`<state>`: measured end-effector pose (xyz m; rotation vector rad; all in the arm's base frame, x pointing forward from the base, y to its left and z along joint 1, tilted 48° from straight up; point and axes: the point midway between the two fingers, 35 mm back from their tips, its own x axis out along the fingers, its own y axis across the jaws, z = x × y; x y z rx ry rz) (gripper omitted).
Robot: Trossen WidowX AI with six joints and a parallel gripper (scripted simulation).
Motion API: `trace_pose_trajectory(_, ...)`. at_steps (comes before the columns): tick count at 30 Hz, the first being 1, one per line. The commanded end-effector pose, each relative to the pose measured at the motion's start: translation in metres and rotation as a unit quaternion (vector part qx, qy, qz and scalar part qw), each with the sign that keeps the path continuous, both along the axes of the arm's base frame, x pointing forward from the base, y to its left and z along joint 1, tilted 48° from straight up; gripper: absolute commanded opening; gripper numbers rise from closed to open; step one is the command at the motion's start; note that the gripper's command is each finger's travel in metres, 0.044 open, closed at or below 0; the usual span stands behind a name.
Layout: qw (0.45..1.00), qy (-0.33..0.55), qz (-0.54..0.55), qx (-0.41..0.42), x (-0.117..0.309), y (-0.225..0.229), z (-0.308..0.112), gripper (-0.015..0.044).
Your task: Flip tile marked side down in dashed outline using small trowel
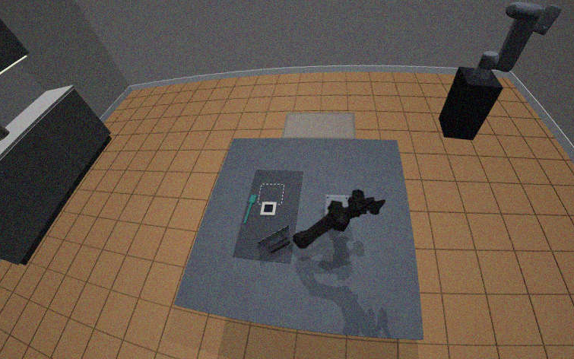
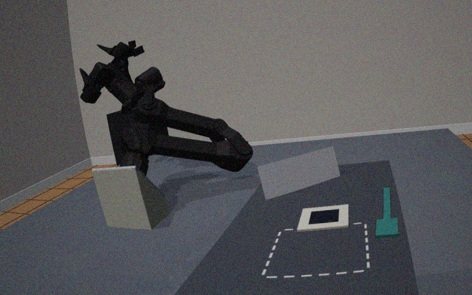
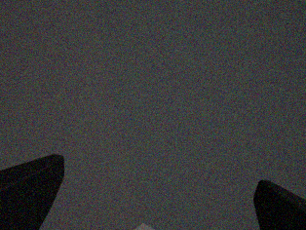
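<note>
The tile lies flat on the dark mat, its pale face with the dark square mark up. One edge covers part of the dashed outline; most of the tile lies outside it. The teal trowel lies flat on the mat beside the tile and outline, touching neither. My gripper is open, with nothing between its fingers in the wrist view. It is raised high above the table, well away from the mat's objects.
A slanted grey panel stands at the mat's end near the arm's elbow. A pale block stands on the blue-grey table by the arm base. A black pedestal with another arm and a cabinet stand off the table.
</note>
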<state>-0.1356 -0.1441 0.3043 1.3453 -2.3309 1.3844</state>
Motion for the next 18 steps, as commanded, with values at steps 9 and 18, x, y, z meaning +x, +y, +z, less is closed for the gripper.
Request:
trace_pose_trajectory(9, 0.992, -0.075, 0.106, 0.001, 0.013, -0.029, 0.003, 0.0164)
trace_pose_trajectory(18, 0.961, -0.166, 0.220, 0.012, 0.035, -0.062, 0.004, 0.0100)
